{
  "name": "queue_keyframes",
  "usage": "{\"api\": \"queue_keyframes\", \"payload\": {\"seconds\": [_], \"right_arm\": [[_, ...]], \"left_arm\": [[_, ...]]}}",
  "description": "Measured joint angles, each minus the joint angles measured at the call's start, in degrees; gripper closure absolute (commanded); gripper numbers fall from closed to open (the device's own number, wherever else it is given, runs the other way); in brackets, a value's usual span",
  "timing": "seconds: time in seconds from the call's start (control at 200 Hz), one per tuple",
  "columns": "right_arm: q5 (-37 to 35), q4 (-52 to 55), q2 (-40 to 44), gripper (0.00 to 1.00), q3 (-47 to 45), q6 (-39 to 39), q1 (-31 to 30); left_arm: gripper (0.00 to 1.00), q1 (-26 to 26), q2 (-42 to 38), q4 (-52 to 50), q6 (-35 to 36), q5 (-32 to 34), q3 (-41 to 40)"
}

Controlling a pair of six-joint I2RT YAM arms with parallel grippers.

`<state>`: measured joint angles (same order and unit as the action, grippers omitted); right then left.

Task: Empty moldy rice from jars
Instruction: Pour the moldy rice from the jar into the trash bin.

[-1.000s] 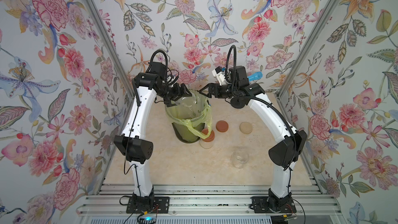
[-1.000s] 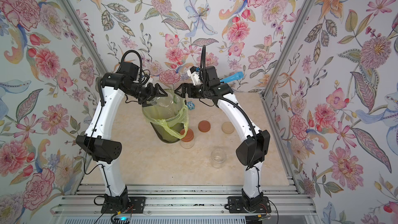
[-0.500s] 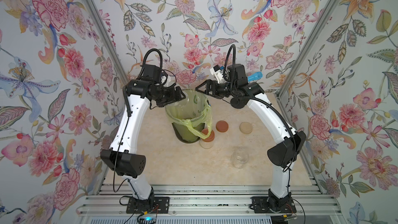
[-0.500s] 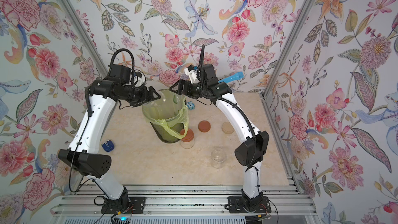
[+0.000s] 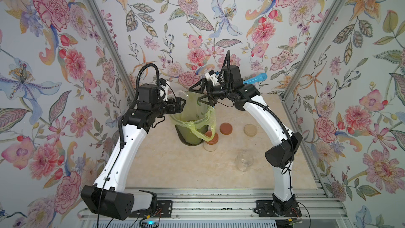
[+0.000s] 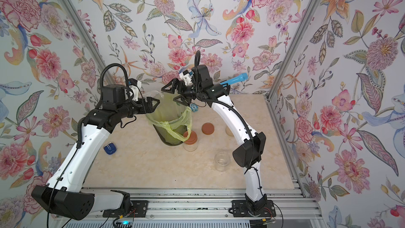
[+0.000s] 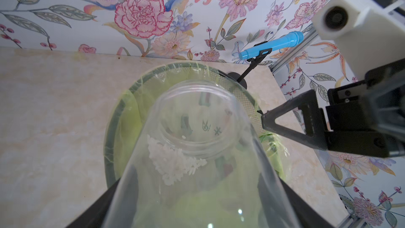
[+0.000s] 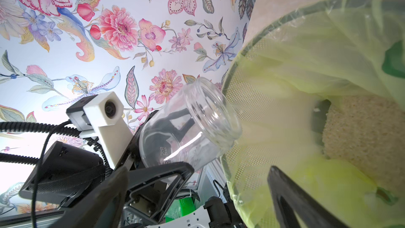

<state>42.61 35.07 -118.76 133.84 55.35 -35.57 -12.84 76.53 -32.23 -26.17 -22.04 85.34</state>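
Flowered walls (image 5: pixel 65 62) enclose a beige bench (image 5: pixel 166 163). Nearest stands an open clear jar (image 5: pixel 244 161). At ten o'clock from it, a brown-lidded jar (image 5: pixel 210 142) with moldy rice (image 5: pixel 210 148) sits just beside the bin (image 5: pixel 190 128). At the bin mouth's ten o'clock, the left claw (image 5: pixel 179 100) grips a tilted open jar (image 7: pixel 197 150), with white grains (image 7: pixel 173 163) near its neck. At one o'clock, the right claw (image 5: pixel 199 94) is spread wide.

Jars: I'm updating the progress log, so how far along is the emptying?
Done: one open jar looks empty on the table; rice lies in the bin. In hand: the left gripper tilts a second jar over the bin, a rice clump clinging near its mouth. Remaining: the lidded jar beside the bin, rice visible inside.
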Motion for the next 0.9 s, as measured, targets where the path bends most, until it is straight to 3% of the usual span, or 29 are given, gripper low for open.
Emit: {"api": "queue_keyframes", "payload": {"seconds": [0.505, 0.901], "right_arm": [[3.6, 0.0, -5.7, 0.00, 7.4, 12.3, -0.1], [2.8, 0.2, -6.9, 0.00, 8.7, 12.0, -1.3]], "left_arm": [[1.00, -2.8, 0.2, 8.9, 12.2, 3.0, -3.0], [1.00, -5.9, 1.7, 13.7, 16.5, 6.3, -3.8]]}}
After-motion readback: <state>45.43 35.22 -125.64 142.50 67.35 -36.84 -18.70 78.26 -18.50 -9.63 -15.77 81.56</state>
